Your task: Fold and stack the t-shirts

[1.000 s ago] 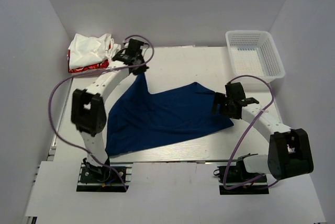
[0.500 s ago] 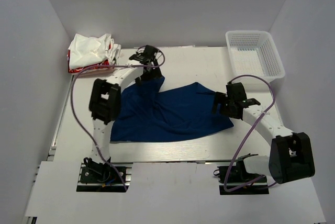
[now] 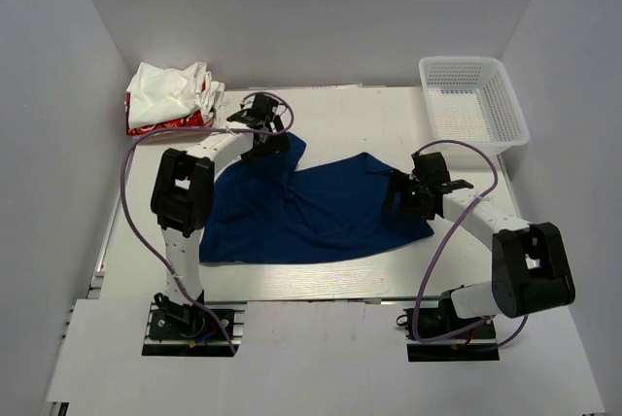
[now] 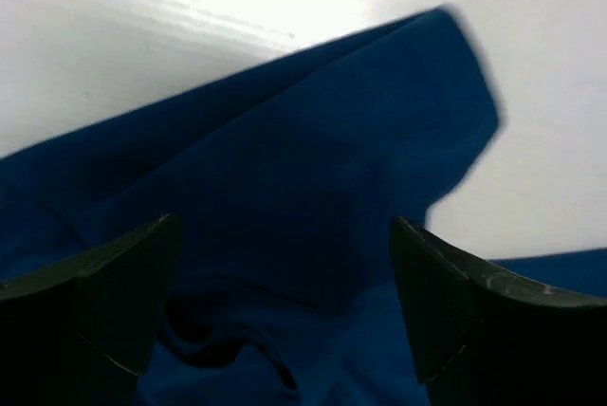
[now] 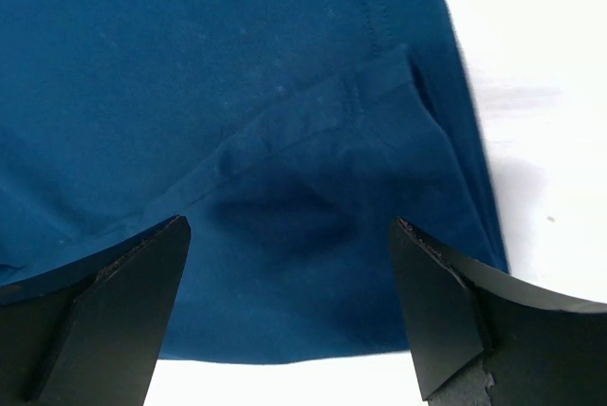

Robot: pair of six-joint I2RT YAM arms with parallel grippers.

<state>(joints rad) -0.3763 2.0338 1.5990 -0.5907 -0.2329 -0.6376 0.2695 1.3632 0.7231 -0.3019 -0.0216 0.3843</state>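
Note:
The navy blue t-shirt [image 3: 311,210] lies rumpled and partly folded across the middle of the table. My left gripper [image 3: 267,139] hovers open over its far left corner, and in the left wrist view the cloth [image 4: 313,140] lies loose below the spread fingers of that gripper [image 4: 285,230]. My right gripper [image 3: 403,197] stands open over the shirt's right edge. In the right wrist view the hemmed edge [image 5: 285,121] lies flat under this gripper [image 5: 289,230], with nothing pinched. White t-shirts with red parts [image 3: 170,95] sit piled at the far left corner.
A white plastic mesh basket [image 3: 473,95] stands at the far right corner. The white table [image 3: 360,120] shows bare beyond the shirt. Purple cables loop off both arms. Pale walls close in the sides and back.
My left gripper opened and let go of the navy shirt's corner, which dropped onto the table near the back. The right gripper shifted slightly left over the shirt's edge.

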